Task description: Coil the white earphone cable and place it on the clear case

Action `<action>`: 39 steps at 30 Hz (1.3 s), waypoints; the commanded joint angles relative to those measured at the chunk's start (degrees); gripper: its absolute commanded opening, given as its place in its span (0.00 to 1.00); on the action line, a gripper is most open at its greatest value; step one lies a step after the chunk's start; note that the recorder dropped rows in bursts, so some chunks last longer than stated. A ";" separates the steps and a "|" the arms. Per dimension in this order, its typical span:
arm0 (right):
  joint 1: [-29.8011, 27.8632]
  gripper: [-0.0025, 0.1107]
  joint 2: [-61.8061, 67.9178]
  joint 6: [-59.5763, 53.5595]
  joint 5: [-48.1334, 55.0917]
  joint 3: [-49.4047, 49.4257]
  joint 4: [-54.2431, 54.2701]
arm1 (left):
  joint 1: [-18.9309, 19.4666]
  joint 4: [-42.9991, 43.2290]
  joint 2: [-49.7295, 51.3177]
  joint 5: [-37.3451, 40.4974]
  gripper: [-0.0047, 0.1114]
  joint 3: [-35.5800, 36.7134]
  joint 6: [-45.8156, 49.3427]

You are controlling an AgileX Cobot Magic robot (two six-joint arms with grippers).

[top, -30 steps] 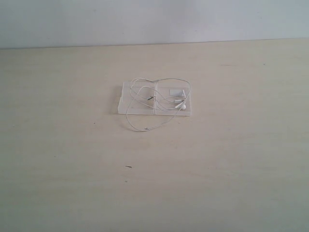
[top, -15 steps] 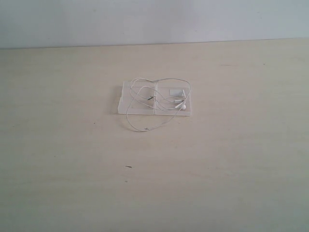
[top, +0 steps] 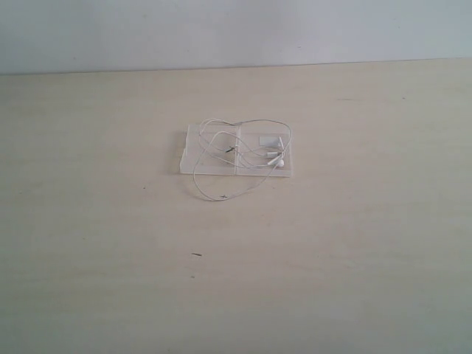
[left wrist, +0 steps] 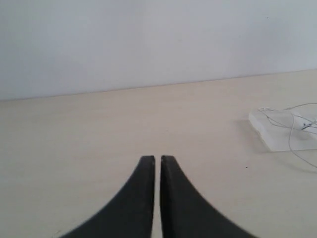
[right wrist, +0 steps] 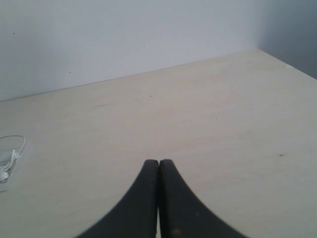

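The clear case [top: 192, 151] lies flat near the table's middle, its two halves side by side, a small white label [top: 271, 138] on the right half. The white earphone cable [top: 221, 198] lies loosely looped over the case, with one loop spilling onto the table in front and the earbuds [top: 279, 160] on the right half. Neither arm shows in the exterior view. My left gripper [left wrist: 157, 158] is shut and empty, well away from the case [left wrist: 270, 130] and cable [left wrist: 285, 110]. The right gripper [right wrist: 158, 162] is shut and empty too, far from the cable [right wrist: 12, 158].
A pale wooden table [top: 354, 243] stretches all around the case, with a plain wall behind it. A tiny dark speck [top: 197, 255] lies on the table in front of the case. The right wrist view shows the table's corner edge [right wrist: 287, 62].
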 commanded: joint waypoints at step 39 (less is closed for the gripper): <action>1.80 0.02 -0.30 -0.43 -0.62 0.27 -0.11 | 10.53 1.52 -0.37 7.33 0.04 0.14 10.13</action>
